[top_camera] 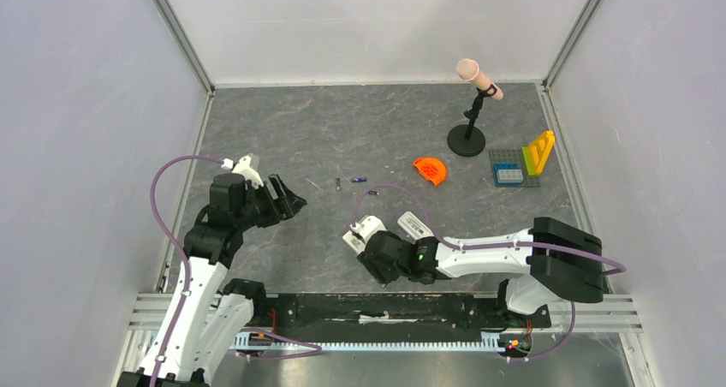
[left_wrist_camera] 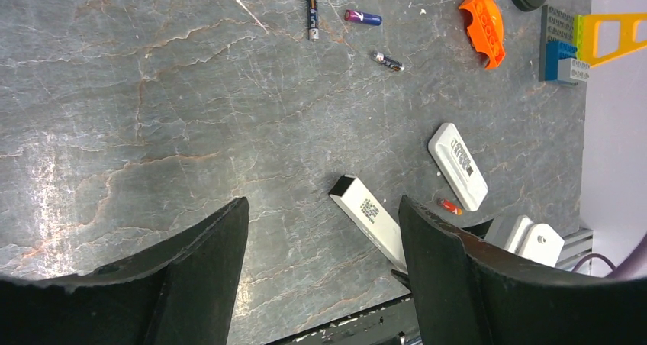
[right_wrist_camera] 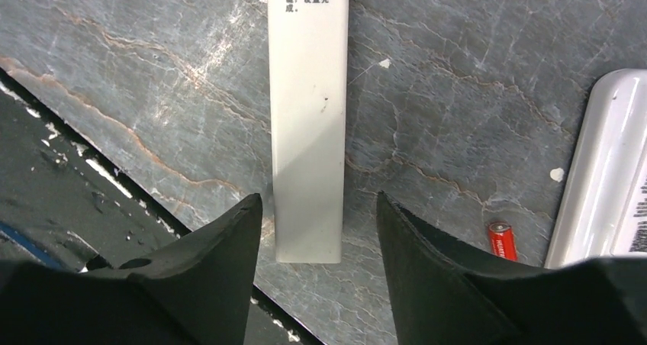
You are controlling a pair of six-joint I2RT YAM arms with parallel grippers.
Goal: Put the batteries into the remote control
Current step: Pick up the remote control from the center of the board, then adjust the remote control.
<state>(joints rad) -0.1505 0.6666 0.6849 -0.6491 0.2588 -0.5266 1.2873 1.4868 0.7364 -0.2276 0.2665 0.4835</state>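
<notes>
1. The right gripper (right_wrist_camera: 319, 200) hangs over the near end of the remote (right_wrist_camera: 309, 116); one dark finger (right_wrist_camera: 229, 261) stands on each side of the white bar; a strip of table (right_wrist_camera: 458, 70) shows between each finger and the bar, so the jaws are spread and grasp nothing.
2. The remote lies flat on the grey table, its printed face up; its near end sits close to the table's front edge, by the black rail (right_wrist_camera: 46, 207).
3. Just to the right of the remote lies a shorter, wider white cover (left_wrist_camera: 458, 166) with a dark label; the two are apart, not touching.
4. An orange-red battery (right_wrist_camera: 502, 240) lies on the table right beside the cover's near end; whether it touches the cover I cannot tell.
5. Three more batteries lie loose farther out, well apart from the remote: a dark one (left_wrist_camera: 312, 17), a purple-blue one (left_wrist_camera: 362, 17) just beside it, and a third dark one (left_wrist_camera: 387, 61) a little nearer.
6. The left gripper (left_wrist_camera: 322, 204) hovers over bare table to the left, its jaws spread wide and empty; the remote shows between its fingers in the left wrist view.
7. At the far right stand a microphone (top_camera: 479, 79) on a round base, an orange piece (top_camera: 430, 170) and a stack of toy blocks (top_camera: 522, 164).
</notes>
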